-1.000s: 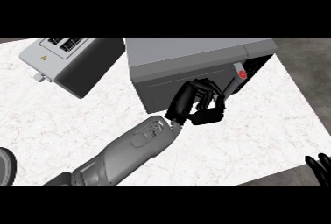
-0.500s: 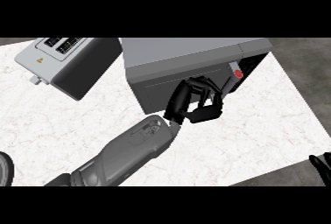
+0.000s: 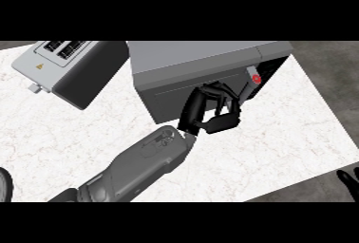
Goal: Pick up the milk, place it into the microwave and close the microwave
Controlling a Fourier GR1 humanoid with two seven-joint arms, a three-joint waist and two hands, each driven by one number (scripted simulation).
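Observation:
The grey microwave (image 3: pixel 203 59) stands at the back middle of the white counter. My left hand (image 3: pixel 210 110) reaches up from the lower left and rests against its dark front door (image 3: pixel 168 99), fingers slightly bent and holding nothing. A small red dot (image 3: pixel 256 79) shows on the grey handle at the door's right end. The milk is not visible anywhere. Only the fingertips of my right hand (image 3: pixel 348 181) show, resting at the lower right corner with fingers up.
A grey toaster (image 3: pixel 67 66) lies at the back left, close beside the microwave. The marble counter (image 3: pixel 280 142) ends just right of the microwave and along the near side, with dark floor beyond.
Hardly anything differs: my left hand stays against the microwave's front with only a slight shift of its fingers. The right hand has stayed in its corner.

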